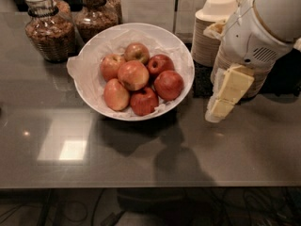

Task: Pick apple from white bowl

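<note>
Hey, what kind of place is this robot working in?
Probably an office snack counter: glass jars of snacks, stacked beige disposable bowls, a wide white bowl of apples. The pale tool hangs right of it.

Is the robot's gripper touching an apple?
No, the gripper hangs to the right of the white bowl, apart from it, and the apple sits untouched among other apples inside.

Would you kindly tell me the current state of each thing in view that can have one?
Large orange-red apple with yellowish blush: resting on top of the pile, not gripped.
Wide white paper-lined bowl: upright, holding seven apples.
Gripper: right of the bowl, clear of the apples.
Left glass jar: lid on, mostly full of brown contents.
Beige disposable bowls: stacked, partly hidden behind the gripper's arm.
</note>
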`<state>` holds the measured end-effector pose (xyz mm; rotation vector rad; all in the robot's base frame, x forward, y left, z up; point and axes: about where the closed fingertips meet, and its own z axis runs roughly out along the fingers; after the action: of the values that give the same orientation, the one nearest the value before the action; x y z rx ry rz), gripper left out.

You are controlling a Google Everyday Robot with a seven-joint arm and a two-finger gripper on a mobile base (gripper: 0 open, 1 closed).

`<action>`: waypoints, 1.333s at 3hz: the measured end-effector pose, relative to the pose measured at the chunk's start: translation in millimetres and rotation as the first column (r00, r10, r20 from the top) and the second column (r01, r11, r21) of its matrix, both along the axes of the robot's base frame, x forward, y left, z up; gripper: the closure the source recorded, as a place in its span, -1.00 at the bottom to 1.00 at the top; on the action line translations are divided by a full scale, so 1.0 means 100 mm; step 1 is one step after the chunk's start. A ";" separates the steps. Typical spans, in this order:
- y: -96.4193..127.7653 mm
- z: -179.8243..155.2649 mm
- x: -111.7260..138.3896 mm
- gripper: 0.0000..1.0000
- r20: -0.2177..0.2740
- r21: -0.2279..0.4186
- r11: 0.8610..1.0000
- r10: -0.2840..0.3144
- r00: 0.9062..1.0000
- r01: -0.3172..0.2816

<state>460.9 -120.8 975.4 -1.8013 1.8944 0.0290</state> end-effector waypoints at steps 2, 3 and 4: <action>0.49 0.15 0.01 -1.00 0.052 0.103 0.988 0.114 0.992 -0.119; 0.72 -0.03 0.12 -1.00 0.026 0.081 0.987 0.137 0.990 -0.139; 1.06 -0.28 0.28 -1.00 -0.020 0.072 0.981 0.181 0.983 -0.179</action>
<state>488.5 -15.0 947.1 -1.9273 1.7201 0.1824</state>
